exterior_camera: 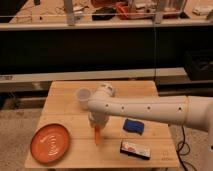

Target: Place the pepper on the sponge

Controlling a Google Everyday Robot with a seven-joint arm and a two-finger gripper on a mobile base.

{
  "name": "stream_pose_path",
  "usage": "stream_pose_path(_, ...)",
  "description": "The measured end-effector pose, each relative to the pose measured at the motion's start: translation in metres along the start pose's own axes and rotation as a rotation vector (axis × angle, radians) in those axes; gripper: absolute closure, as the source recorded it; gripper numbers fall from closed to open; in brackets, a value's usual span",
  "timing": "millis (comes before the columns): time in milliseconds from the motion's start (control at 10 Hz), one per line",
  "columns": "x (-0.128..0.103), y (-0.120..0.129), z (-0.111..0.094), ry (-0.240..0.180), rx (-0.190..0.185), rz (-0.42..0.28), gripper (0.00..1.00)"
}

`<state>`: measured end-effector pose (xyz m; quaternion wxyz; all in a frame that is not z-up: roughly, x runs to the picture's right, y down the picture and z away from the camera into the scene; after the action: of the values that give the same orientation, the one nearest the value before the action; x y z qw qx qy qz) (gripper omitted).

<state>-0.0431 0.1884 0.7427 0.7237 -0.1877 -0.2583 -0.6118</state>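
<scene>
Left of the sponge (133, 126), gripper (96, 125) clamps the pepper (97, 136) by its top, tip down. Risk: slim pepper slips, or rolls off the soft sponge if released tilted.

High oblique view onto table (65, 107), fingers (95, 123) mid-frame

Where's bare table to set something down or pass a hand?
Bare wood: the front edge between plate and black box, and the rear-left corner beside cup. Crowded mid-table: end effector, gripping pepper, hangs left of sponge.
</scene>
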Motion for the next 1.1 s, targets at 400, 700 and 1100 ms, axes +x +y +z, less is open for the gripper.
stream_pose_path(400, 0.011, 0.032, -0.007, -0.005, -0.001, 0.056, 0.99)
stream_pose_path(700, 0.028, 0.052, -0.006, -0.012, -0.003, 0.106, 0.99)
stream_pose_path(1100, 0.037, 0.081, -0.002, -0.02, 0.016, 0.156, 0.99)
